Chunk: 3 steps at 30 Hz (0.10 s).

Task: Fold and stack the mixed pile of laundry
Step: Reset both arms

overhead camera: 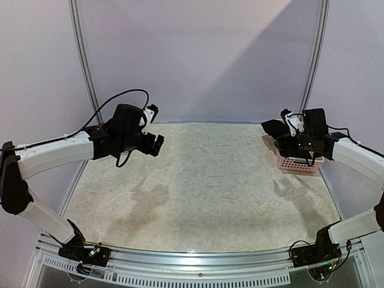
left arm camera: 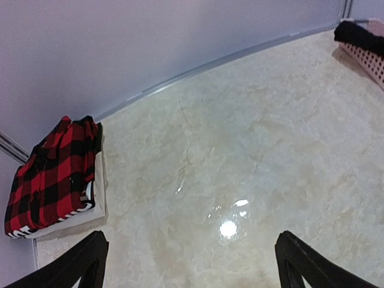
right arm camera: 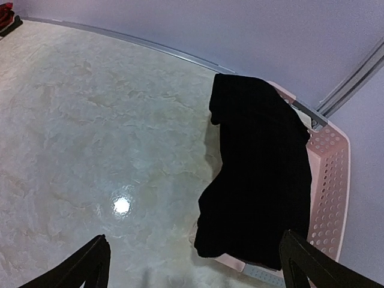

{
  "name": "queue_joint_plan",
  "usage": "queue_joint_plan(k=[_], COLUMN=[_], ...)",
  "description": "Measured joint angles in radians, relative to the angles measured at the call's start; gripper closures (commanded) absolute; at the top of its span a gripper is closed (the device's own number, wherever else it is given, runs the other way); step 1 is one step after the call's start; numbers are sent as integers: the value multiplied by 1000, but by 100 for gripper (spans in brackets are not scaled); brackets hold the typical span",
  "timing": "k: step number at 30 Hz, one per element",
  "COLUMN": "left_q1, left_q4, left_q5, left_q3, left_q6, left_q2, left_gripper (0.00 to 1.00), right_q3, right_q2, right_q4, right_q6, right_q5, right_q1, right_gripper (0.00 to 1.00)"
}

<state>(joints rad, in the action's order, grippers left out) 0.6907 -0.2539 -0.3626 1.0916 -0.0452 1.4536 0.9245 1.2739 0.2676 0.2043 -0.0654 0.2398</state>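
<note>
A folded red-and-black checked flannel shirt (left arm camera: 54,174) lies on a folded white cloth (left arm camera: 99,201) at the table's far left corner; the left arm hides this stack in the top view. A black garment (right arm camera: 264,162) hangs over the rim of the pink basket (right arm camera: 330,180) at the far right, also in the top view (overhead camera: 273,128). My left gripper (left arm camera: 192,240) is open and empty, held above the table to the right of the stack (overhead camera: 156,144). My right gripper (right arm camera: 195,240) is open and empty, just above the black garment's lower edge (overhead camera: 287,143).
The pink perforated basket (overhead camera: 298,163) stands at the table's right edge, by the wall. A metal rail (left arm camera: 198,69) runs along the back edge under the pale wall. The marbled tabletop (overhead camera: 204,186) stretches between the arms.
</note>
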Motion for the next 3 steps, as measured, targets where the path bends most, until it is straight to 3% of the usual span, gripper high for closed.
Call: queue_joint_plan(k=[3], left_q1=[0], left_q4=[1], left_q5=[8], left_q3=[50], left_q6=[-33], left_q2=[1], left_gripper=[0], right_q3=[0], right_q2=[1], right_q4=[-10], right_q6=[-2], right_q5=[-23], right_q1=[0], right_gripper=[1])
